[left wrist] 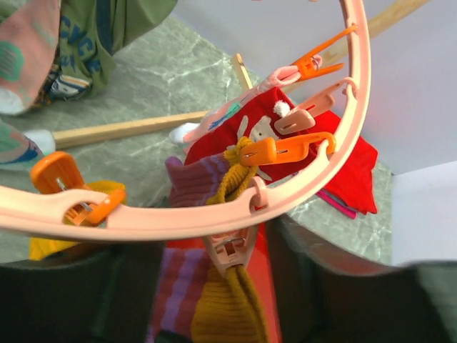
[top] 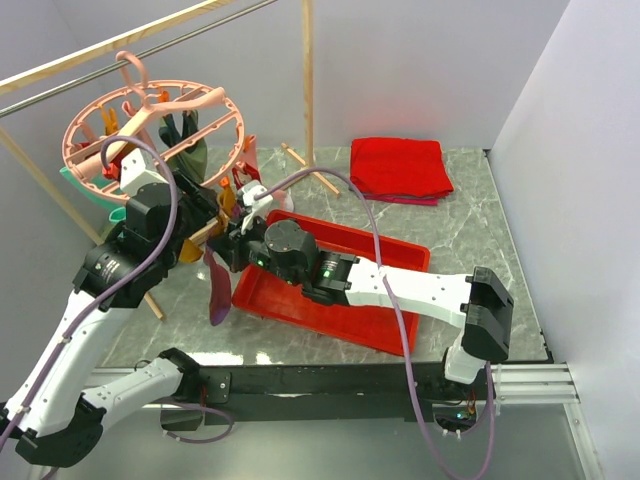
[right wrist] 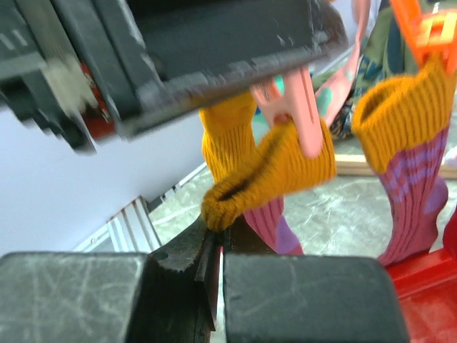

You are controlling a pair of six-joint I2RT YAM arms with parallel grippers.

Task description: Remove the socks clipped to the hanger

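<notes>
— Several small soft socks (top: 190,138) clipped under the round pink plastic hanger (top: 150,108), up at the far left on the metal bar (top: 200,32) of the wooden rack (top: 308,80). Colours?
— Mixed: dark green, maroon, mustard. Nearest the grippers, a mustard-cuffed purple-striped sock (right wrist: 282,164), hung from a pale pink clip (right wrist: 307,107), cuff sagging open.
— Right gripper (right wrist: 214,271)?
— Jaws all but closed, pinching the lowest lip of that cuff.
— Left gripper (left wrist: 214,289)?
— Fingers (left wrist: 71,293) apart, either side of a clip and a striped sock just under the ring; gripping or not, cannot tell.
— Underneath?
— Long red plastic tray (top: 370,243) on the grey marble table (top: 480,220), below the hanger's near edge; folded red cloth (top: 398,165) well apart, far right.
</notes>
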